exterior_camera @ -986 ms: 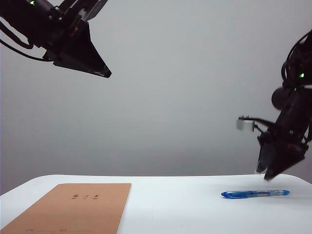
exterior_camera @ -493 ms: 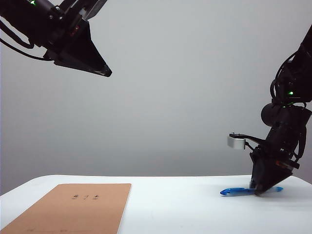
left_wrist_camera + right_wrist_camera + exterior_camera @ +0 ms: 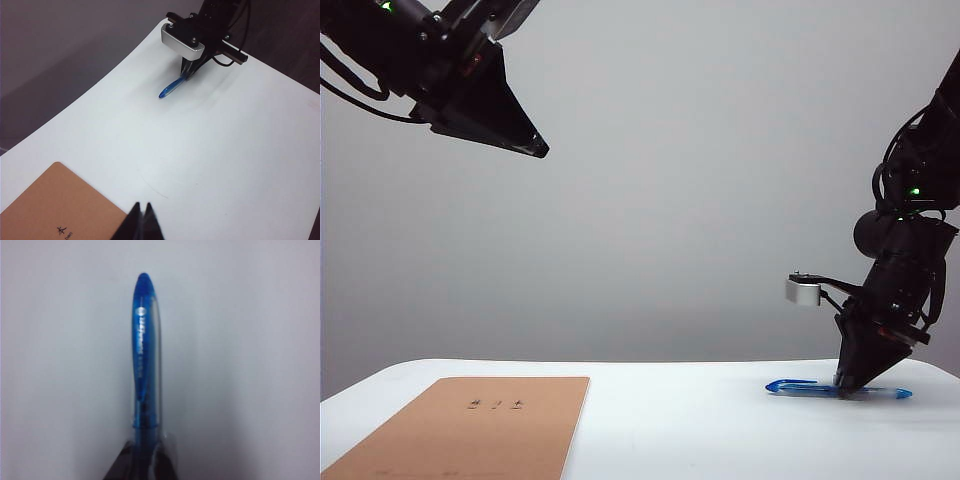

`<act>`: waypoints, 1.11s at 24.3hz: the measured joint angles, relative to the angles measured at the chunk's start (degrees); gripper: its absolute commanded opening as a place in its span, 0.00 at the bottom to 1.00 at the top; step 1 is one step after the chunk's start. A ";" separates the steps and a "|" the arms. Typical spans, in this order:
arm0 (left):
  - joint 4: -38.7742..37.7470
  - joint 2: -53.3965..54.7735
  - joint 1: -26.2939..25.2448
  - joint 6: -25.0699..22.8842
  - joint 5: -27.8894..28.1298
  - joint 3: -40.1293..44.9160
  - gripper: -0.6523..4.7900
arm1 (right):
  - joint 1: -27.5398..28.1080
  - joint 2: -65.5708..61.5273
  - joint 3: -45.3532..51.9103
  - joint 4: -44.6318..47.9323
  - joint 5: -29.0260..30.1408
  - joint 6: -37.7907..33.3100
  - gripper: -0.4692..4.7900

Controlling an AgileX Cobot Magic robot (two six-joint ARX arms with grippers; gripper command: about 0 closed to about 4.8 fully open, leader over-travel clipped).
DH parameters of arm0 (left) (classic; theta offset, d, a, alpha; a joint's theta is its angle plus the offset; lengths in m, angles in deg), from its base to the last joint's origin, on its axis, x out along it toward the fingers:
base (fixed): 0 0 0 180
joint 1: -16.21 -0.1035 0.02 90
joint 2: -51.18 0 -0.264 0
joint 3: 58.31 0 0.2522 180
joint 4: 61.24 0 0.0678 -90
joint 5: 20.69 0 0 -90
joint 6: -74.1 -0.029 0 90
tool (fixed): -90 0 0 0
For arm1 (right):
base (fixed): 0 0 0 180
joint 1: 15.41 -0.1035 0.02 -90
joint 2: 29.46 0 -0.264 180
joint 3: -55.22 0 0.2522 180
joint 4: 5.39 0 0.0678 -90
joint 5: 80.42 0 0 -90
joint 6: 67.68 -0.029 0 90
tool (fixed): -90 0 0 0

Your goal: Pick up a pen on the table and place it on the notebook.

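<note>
The notebook [image 3: 465,425] lies on the counter [image 3: 670,430] at the left. The pen [image 3: 800,388] lies on the counter well apart at the right, the right gripper [image 3: 848,386] closed on it. The left gripper [image 3: 538,150] hangs high above the notebook.

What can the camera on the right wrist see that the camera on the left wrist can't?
Only the right wrist view shows white print on the pen's barrel. Only the left wrist view shows the notebook, the table edge and the left gripper, closed and empty, above the notebook's corner. Both show the blue pen on the white table.
</note>
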State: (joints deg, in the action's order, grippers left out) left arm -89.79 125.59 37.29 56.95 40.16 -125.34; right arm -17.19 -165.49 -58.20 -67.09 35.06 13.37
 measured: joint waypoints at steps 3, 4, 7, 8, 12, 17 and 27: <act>0.00 0.00 0.00 0.00 2.29 0.00 0.11 | -1.44 0.24 -1.38 -1.40 -2.23 -4.72 0.09; 0.00 -0.02 0.02 0.22 4.85 0.00 0.11 | -2.67 0.81 -1.90 -1.60 -3.34 -7.21 0.09; -0.11 -0.59 -0.02 2.75 7.43 0.00 0.11 | -5.46 3.37 -5.03 -3.50 -1.29 -11.65 0.09; -0.42 -1.81 -0.02 3.48 7.52 0.02 0.11 | -6.86 5.20 -7.41 -4.59 -0.07 -13.31 0.09; -0.50 -7.21 0.00 3.72 8.98 0.00 0.11 | -11.82 6.19 -11.47 -7.26 2.86 -27.23 0.09; -8.17 -13.77 0.00 3.67 19.10 -0.02 0.11 | -22.36 6.01 -13.09 -4.55 6.73 -46.66 0.09; -21.27 -21.68 0.00 1.33 26.01 0.00 0.11 | -37.86 4.52 -13.03 9.44 1.49 -53.18 0.09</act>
State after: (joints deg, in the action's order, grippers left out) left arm -111.05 103.91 37.29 58.29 66.17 -125.34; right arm -55.05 -160.96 -71.23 -57.65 36.54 -39.81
